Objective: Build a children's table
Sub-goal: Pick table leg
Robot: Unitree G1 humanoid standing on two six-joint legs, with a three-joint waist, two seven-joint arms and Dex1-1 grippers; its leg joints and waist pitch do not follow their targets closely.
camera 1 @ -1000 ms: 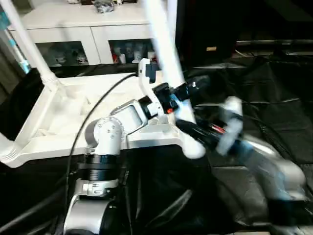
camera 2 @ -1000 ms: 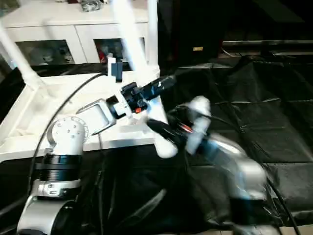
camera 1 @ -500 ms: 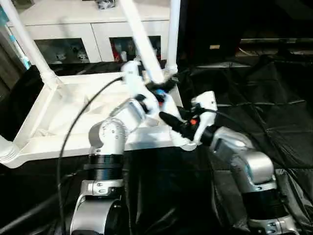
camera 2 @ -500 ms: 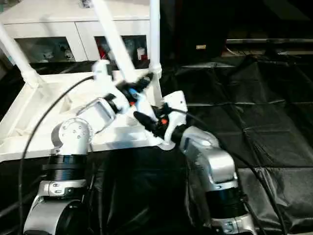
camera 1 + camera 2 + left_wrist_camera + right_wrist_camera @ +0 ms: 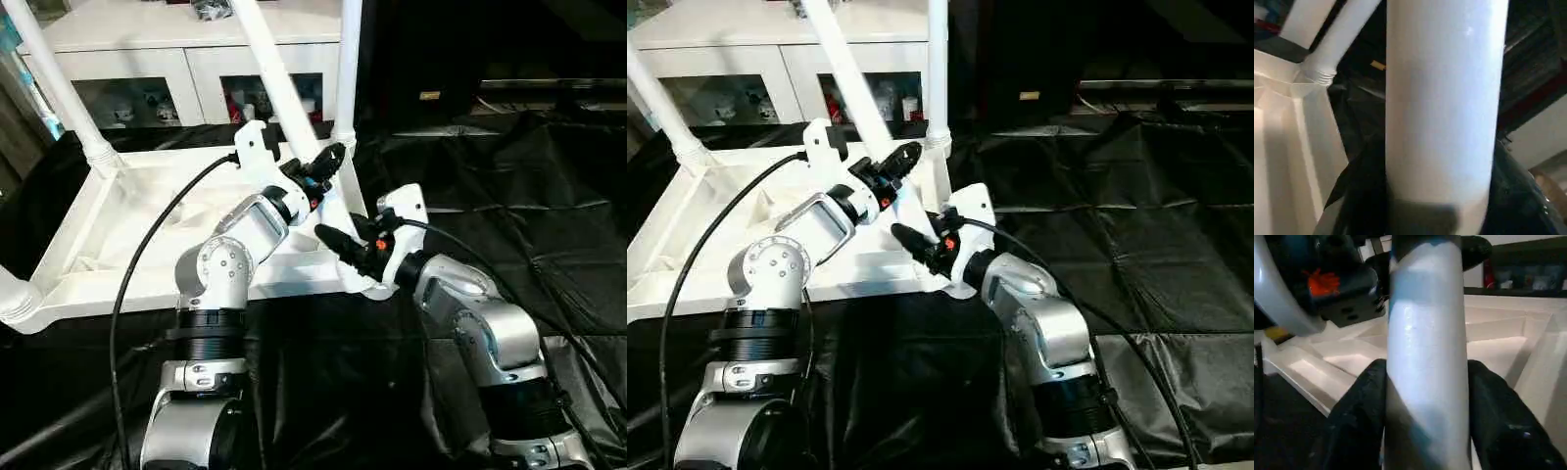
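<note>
The children's table [image 5: 118, 235] lay upside down on the black table [image 5: 549, 196]. Both tools, left [image 5: 318, 168] and right [image 5: 345, 243], apparently clasped the tilted leg [image 5: 279, 83]; next, seat it in the near corner socket.

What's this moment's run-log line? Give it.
leg: tilted over near-right corner | right pincer: shut on leg | left pincer: at leg, higher up | tabletop: upside down

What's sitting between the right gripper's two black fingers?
A white table leg fills the gap between the right gripper's black fingers, seen in the right wrist view.
</note>
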